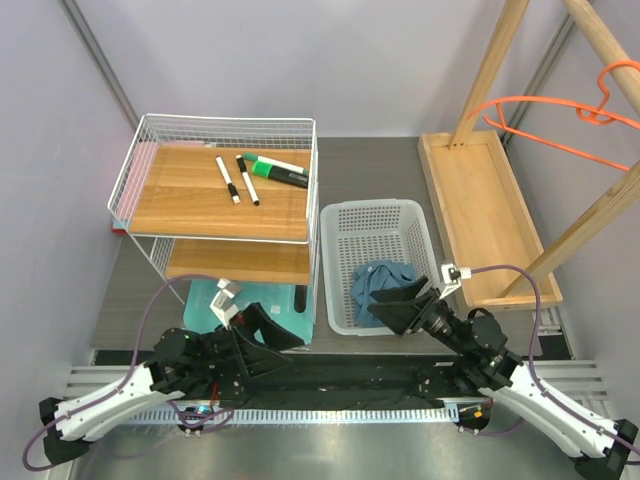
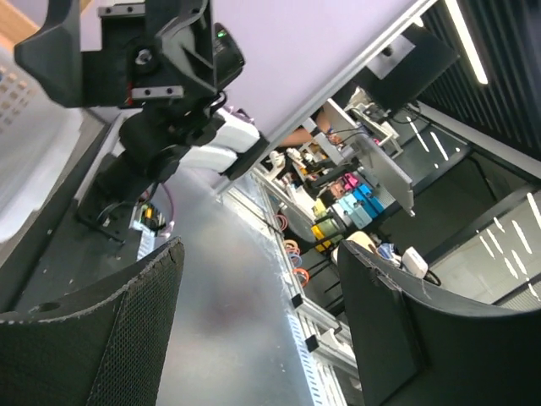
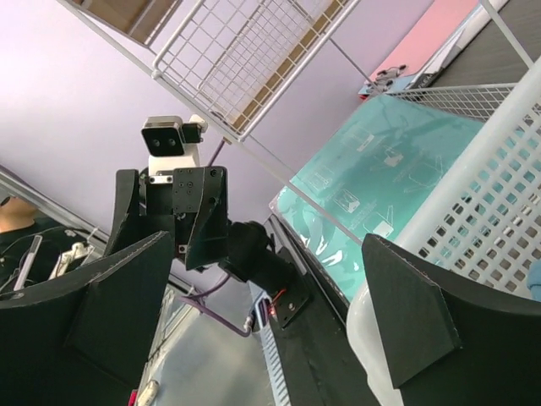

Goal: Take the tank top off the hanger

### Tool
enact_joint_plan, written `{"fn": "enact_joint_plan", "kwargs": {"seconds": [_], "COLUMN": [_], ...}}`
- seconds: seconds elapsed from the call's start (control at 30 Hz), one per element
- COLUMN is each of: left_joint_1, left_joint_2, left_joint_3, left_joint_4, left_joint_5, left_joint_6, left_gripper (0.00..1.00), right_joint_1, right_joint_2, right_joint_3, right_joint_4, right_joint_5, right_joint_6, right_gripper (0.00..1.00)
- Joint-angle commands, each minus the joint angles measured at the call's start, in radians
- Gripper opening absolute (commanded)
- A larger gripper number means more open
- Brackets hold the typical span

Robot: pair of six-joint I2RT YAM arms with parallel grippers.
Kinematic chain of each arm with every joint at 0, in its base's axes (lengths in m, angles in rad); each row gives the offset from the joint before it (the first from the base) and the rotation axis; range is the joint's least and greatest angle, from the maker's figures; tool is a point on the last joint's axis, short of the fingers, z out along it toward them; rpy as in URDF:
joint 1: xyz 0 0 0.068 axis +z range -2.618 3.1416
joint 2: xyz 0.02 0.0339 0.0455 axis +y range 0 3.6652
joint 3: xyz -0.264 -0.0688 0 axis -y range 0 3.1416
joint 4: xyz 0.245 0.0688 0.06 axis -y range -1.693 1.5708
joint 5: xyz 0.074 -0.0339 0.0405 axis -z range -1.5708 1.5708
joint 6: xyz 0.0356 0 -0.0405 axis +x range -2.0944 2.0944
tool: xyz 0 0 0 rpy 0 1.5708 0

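**Both grippers open and empty; tank top in the basket, hanger bare on the rack**

In the left wrist view, the left gripper (image 2: 260,271) has its two black fingers spread wide at the bottom of the frame. Nothing is between them, only bare metal table edge and the other arm at upper left.

In the right wrist view, the right gripper (image 3: 269,254) is just as wide and also holds nothing. The white lattice wall of the basket (image 3: 473,228) stands close beside its right-hand finger.

From above, the right gripper sits low and right of centre, at the near right corner of the basket. The left gripper sits low and left of centre, over the near edge of a mint-green mat (image 1: 262,300). Between the two grippers is a short stretch of open table in front of the basket's near wall.

The basket is at the centre of the frame. In its near half the tank top (image 1: 385,282) lies crumpled as a teal-blue bundle; the far half is bare lattice.

The hanger (image 1: 545,98), thin and orange, hangs at upper right from a sloping bar of a wooden rack (image 1: 480,210), well apart from the tank top and both grippers. Nothing hangs on it.

At upper left stands a white wire shelf (image 1: 225,120) with two wooden boards, its right edge just beside the basket. On the top board lie three white markers (image 1: 238,180) and a thick black-and-green marker (image 1: 278,172).
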Motion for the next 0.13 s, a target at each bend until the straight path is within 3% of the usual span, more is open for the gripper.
{"fn": "enact_joint_plan", "kwargs": {"seconds": [0.0,0.1], "left_joint_1": [-0.001,-0.001], "left_joint_2": [-0.052,-0.052], "left_joint_3": [-0.117,-0.124], "left_joint_4": [0.101,0.174], "left_joint_5": [0.037,0.043], "left_joint_6": [0.020,-0.030], "left_gripper": [0.74,0.74], "right_joint_1": [0.006,0.006], "right_joint_2": [0.019,0.013], "right_joint_3": [-0.160,-0.168], "right_joint_4": [0.144,0.234], "right_joint_5": [0.003,-0.022], "right_joint_6": [-0.049,-0.017], "right_gripper": [0.99,0.99]}}
